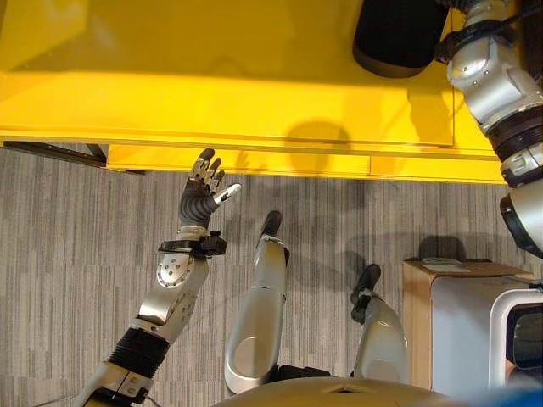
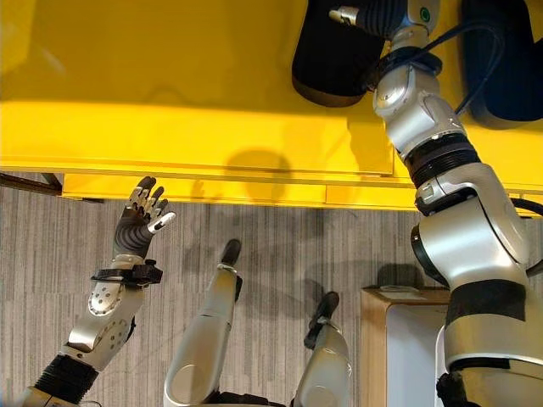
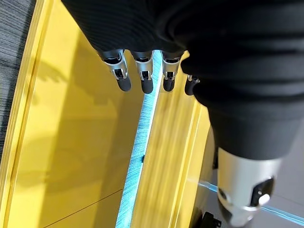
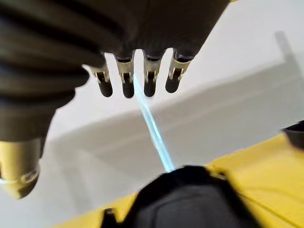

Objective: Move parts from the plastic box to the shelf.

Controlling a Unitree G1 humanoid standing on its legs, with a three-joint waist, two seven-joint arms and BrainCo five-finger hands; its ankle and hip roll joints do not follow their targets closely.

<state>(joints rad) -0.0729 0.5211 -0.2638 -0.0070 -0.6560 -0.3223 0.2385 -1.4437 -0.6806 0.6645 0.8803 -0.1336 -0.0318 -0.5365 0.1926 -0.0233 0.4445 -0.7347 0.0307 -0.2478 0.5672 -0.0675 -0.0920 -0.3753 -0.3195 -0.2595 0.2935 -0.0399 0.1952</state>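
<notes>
The yellow shelf (image 1: 212, 102) runs across the top of the eye views. On it lies a bulky black part (image 1: 399, 38), which the right wrist view shows as the black part (image 4: 185, 199) resting on the yellow surface. My right arm reaches up over the shelf. My right hand (image 4: 124, 78) hovers above that part with straight fingers, apart from it and holding nothing. A second dark part (image 2: 501, 59) lies to the right of the arm. My left hand (image 1: 202, 199) is raised by the shelf's front edge, open and empty, its fingers (image 3: 142, 76) spread.
A brown box (image 1: 424, 297) with a pale grey container (image 1: 467, 331) beside it stands at the lower right on the grey striped floor (image 1: 68, 254). The shelf's front lip (image 1: 254, 157) is just beyond the left hand.
</notes>
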